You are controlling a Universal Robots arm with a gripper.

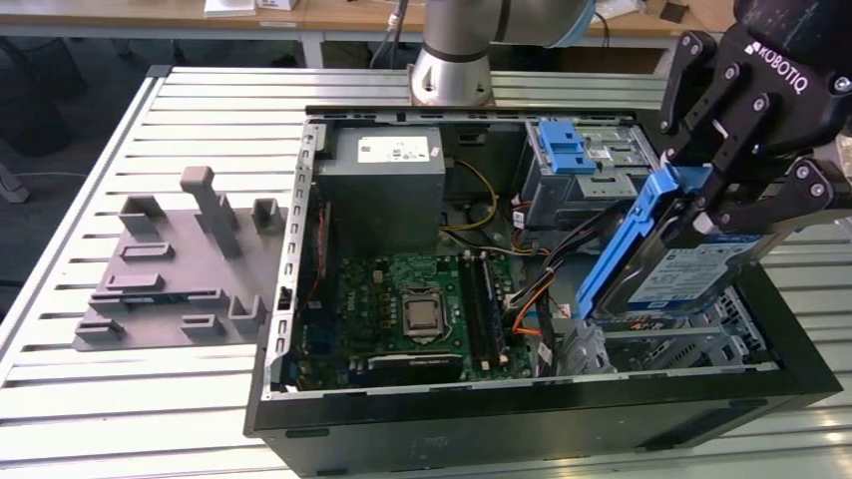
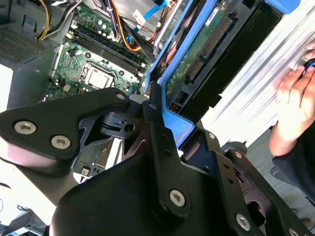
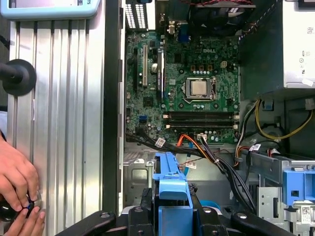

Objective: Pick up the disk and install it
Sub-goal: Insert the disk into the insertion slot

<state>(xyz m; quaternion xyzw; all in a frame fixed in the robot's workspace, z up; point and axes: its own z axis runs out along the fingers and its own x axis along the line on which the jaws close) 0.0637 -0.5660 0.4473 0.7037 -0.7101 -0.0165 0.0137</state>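
The disk [image 1: 681, 277], silver with a white-and-blue label and blue carrier rails, hangs tilted, its upper end clamped in the part-open gripper [image 1: 725, 210]. Its lower edge sits at the mouth of the metal drive bay [image 1: 665, 344], in the corner of the open computer case [image 1: 533, 424] on the exterior view's right; whether the two touch cannot be told. Cables [image 1: 540, 289] crowd the side toward the motherboard [image 1: 406, 304], and the case wall runs close on the other side. Farther back stand the drive cage [image 1: 586, 165] with its blue latch and the grey power supply [image 1: 386, 185]. In the first wrist view a person's hand [image 3: 17, 179] is near the edge of the slatted worktop [image 3: 59, 123], apart from the case.
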